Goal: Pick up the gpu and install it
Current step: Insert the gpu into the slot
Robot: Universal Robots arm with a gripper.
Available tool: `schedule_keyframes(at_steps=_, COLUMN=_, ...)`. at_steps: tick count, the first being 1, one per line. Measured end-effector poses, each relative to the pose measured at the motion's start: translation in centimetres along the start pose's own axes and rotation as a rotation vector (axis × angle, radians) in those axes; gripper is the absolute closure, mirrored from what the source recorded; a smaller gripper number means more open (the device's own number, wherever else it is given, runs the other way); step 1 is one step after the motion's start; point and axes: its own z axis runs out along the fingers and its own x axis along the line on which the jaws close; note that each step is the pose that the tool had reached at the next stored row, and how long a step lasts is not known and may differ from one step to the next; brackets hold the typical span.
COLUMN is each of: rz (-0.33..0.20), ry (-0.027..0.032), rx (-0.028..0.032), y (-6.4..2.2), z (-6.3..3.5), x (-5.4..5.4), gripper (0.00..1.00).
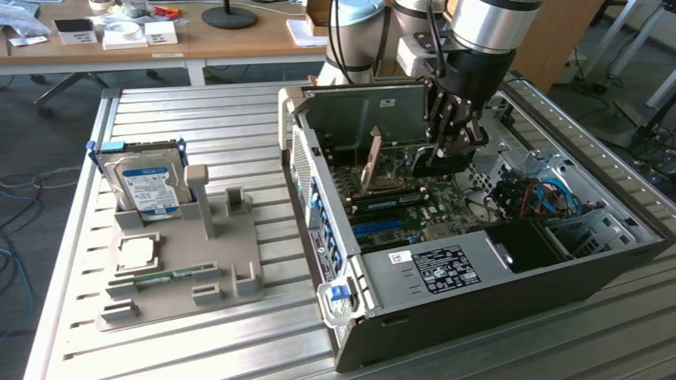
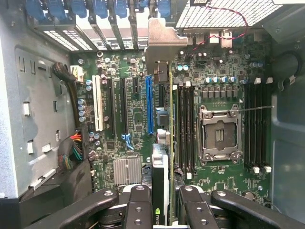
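Inside the computer case [image 2: 38,95], the gripper [image 2: 164,207] pinching the gpu [image 2: 161,181] may jam its edge beside the blue slot [image 2: 150,105] if it is lowered misaligned.

I see a ribbed metal table [image 1: 211,111] that carries two things. The open computer case [image 1: 476,324] lies on it, directly under my gripper [image 1: 452,154]. A grey parts holder [image 1: 227,237] rests on the slats, well apart from the gripper, toward the exterior view's left.
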Motion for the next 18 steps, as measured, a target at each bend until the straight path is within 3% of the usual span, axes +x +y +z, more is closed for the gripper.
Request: schedule_keyframes(at_steps=18, rz=0.000, ry=0.0002, rx=-0.0001, y=0.02, z=1.29, x=0.1, gripper=0.73)
